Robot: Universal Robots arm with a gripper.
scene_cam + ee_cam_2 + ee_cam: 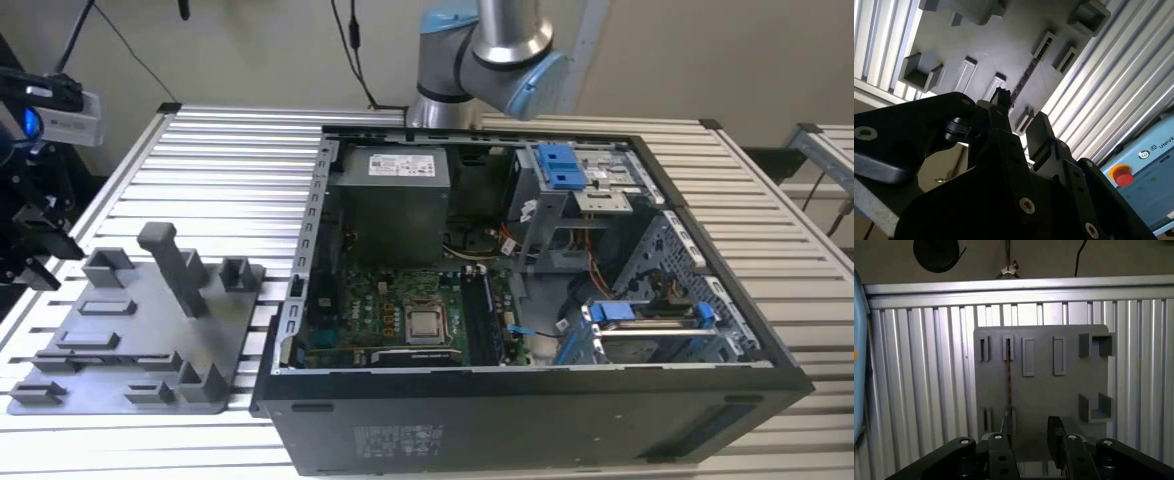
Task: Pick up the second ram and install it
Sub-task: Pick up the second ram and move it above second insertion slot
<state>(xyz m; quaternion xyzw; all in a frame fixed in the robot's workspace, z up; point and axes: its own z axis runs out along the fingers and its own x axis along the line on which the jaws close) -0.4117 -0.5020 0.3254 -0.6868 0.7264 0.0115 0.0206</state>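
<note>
The second ram (pixel 1009 380) stands on edge in the grey tray (pixel 1044 390), held by a pair of slotted blocks, and shows as a thin dark line. In the second wrist view the ram (pixel 1027 75) runs the same way across the tray (pixel 984 45). My gripper (pixel 1030 435) hangs well above the tray, open, with nothing between its fingers. One black finger (pixel 1007 429) lines up with the ram's near end, and the other finger (pixel 1055 429) sits to its side. In the second wrist view the gripper (pixel 1020 116) is likewise apart from the ram.
In the exterior view the grey tray (pixel 134 340) lies on the slatted metal table (pixel 227 160), at the exterior view's left of the open computer case (pixel 534 400). The green motherboard (pixel 387 310) with long black slots (pixel 483 318) lies inside. The arm's base (pixel 481 50) stands behind the case.
</note>
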